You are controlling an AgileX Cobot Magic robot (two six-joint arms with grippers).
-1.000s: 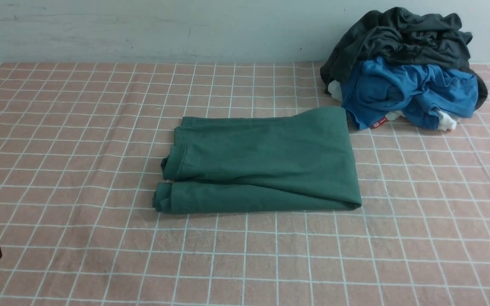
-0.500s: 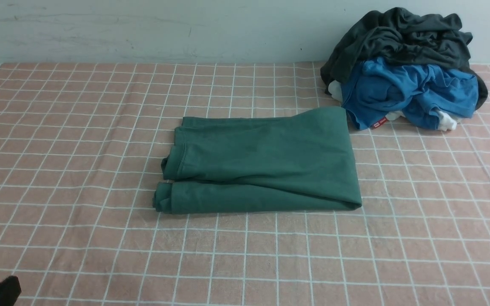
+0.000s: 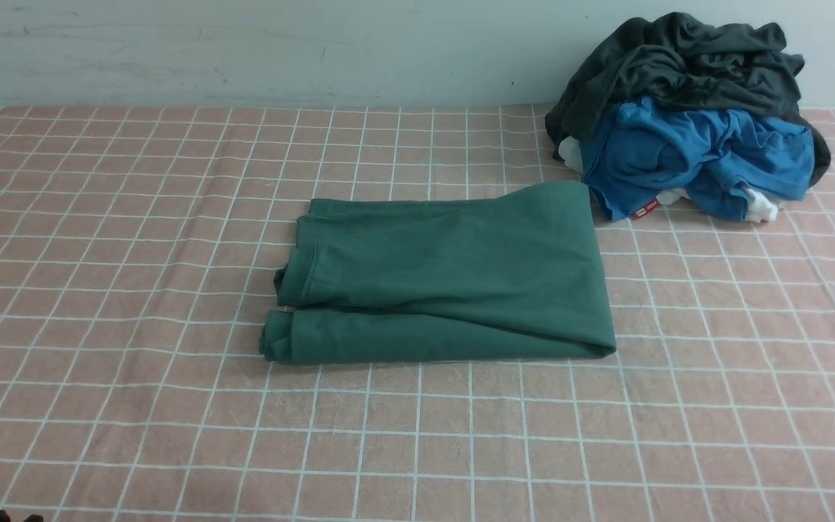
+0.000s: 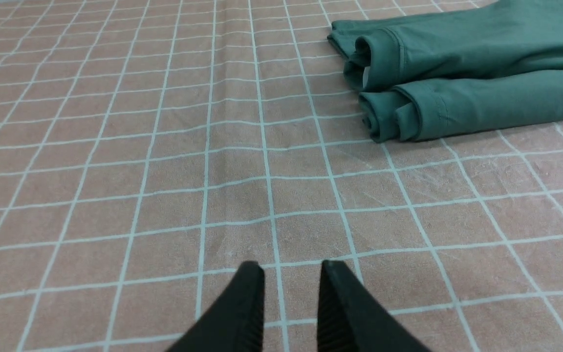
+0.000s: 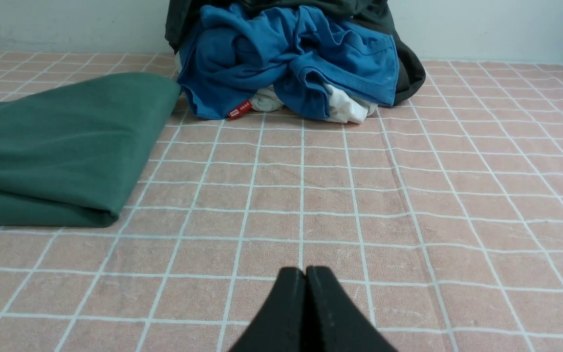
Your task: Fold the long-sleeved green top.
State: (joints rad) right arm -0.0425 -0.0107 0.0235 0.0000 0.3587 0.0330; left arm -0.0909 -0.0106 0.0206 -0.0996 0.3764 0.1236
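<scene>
While the green long-sleeved top (image 3: pixel 446 279) lies folded into a flat, layered rectangle near the middle of the pink checked cloth (image 3: pixel 98 217), neither gripper touches it. From the front camera the left gripper (image 4: pixel 291 274) is only a dark sliver at about 7 o'clock of the top, at the near edge of the frame, well apart from it. Its wrist camera shows the two black fingers (image 4: pixel 249 303) spread a little with bare cloth between them, holding nothing, and the top's rolled end with cuffs and hems sits toward 1 o'clock, well ahead. The right gripper (image 5: pixel 306 274) has its fingers pressed together and empty above the cloth; from it the top's smooth folded edge lies toward 10 o'clock. At 2 o'clock of the top, just beside its far corner, a blue garment (image 3: pixel 693 156) sits under a dark grey garment (image 3: pixel 678 61) against the wall (image 3: pixel 243 51).
</scene>
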